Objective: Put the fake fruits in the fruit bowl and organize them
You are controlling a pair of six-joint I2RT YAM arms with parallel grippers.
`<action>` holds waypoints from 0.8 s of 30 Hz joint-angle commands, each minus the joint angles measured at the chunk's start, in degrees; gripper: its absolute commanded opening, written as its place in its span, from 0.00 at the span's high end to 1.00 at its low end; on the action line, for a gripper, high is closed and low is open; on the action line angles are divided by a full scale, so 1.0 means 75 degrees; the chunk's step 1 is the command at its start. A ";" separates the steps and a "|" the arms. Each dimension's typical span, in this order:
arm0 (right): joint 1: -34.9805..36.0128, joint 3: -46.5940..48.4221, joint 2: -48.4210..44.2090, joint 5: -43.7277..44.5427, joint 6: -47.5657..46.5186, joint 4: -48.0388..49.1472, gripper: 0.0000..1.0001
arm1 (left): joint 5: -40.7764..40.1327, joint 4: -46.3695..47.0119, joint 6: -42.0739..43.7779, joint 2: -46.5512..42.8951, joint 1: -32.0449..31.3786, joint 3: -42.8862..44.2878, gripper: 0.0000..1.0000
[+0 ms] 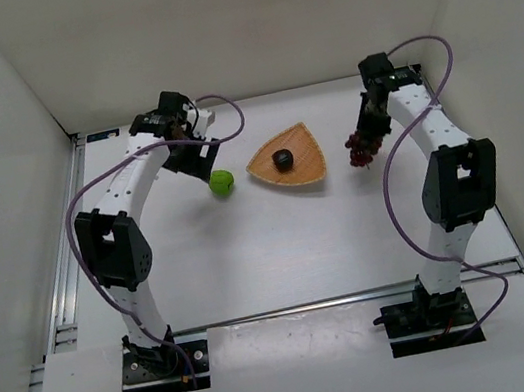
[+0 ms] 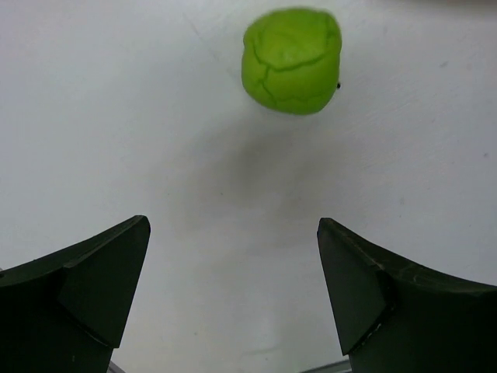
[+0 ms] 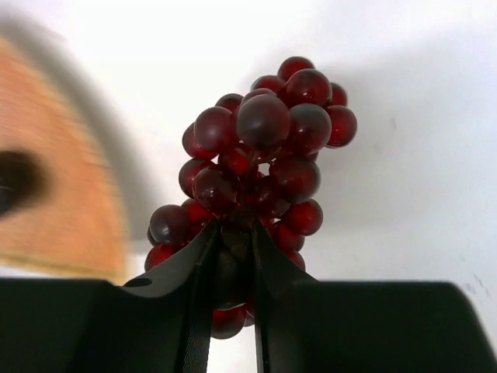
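The tan-orange fruit bowl (image 1: 302, 161) lies at the table's middle back, with the small dark round fruit (image 1: 282, 159) inside it. The green apple (image 1: 222, 182) sits on the table just left of the bowl. My left gripper (image 1: 195, 152) is open and empty a little behind the apple; the apple shows ahead of its jaws in the left wrist view (image 2: 292, 61). My right gripper (image 1: 364, 142) is shut on the bunch of dark red grapes (image 3: 264, 159) and holds it above the table, just right of the bowl (image 3: 54, 194).
White walls enclose the table on the left, back and right. A metal rail (image 1: 69, 281) runs along the left edge. Cables loop from both arms.
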 commanded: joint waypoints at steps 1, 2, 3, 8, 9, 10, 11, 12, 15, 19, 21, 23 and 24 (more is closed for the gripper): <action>0.0559 0.1346 -0.0477 0.0062 0.0064 0.0130 0.88 | -0.0077 -0.0219 -0.0235 -0.0089 -0.0179 -0.0281 0.00; 0.0850 0.1615 -0.0337 -0.0031 -0.0029 0.0200 0.88 | -0.0077 -0.0113 -0.0236 -0.0089 -0.0179 -0.0282 0.00; 0.0993 0.2059 -0.0231 -0.0125 -0.0135 0.0352 0.88 | 0.0004 0.0050 -0.0305 -0.0089 -0.0179 -0.0363 0.00; 0.1485 0.2859 0.0915 -0.1003 -0.0440 0.0506 0.86 | 0.0075 -0.0099 -0.0387 0.0530 -0.0179 0.0314 0.00; 0.1486 0.2860 0.1057 -0.1376 -0.0440 0.0506 0.86 | 0.0075 -0.0101 -0.0388 0.0787 -0.0179 0.0467 0.00; 0.1486 0.2953 0.1198 -0.1542 -0.0440 0.0506 0.86 | 0.0075 -0.0182 -0.0458 0.0917 -0.0179 0.0747 0.00; 0.1556 0.2954 0.1396 -0.1672 -0.0348 0.0506 0.86 | 0.0192 -0.0183 -0.0458 0.1011 -0.0249 0.0865 0.00; 0.1556 0.2954 0.1480 -0.1754 -0.0347 0.0506 0.86 | 0.0193 -0.0183 -0.0458 0.1186 -0.0249 0.0948 0.00; 0.1626 0.2872 0.1656 -0.1966 -0.0265 0.0424 0.78 | 0.0263 -0.0183 -0.0458 0.1561 -0.0331 0.1170 0.00; 0.1627 0.2603 0.1738 -0.2363 -0.0264 0.0353 0.51 | 0.0111 -0.0183 -0.0458 0.2030 -0.0484 0.1323 0.00; 0.1697 0.2602 0.1738 -0.2470 -0.0357 0.0353 0.29 | -0.0181 -0.0055 -0.0388 0.2195 -0.0566 0.1324 0.00; 0.1697 0.2533 0.1622 -0.2539 -0.0358 0.0353 0.16 | -0.0357 0.0098 -0.0388 0.2406 -0.0566 0.1324 0.00; 0.1697 0.2532 0.1552 -0.2540 -0.0358 0.0353 0.09 | -0.0509 0.0203 -0.0318 0.2407 -0.0566 0.1405 0.00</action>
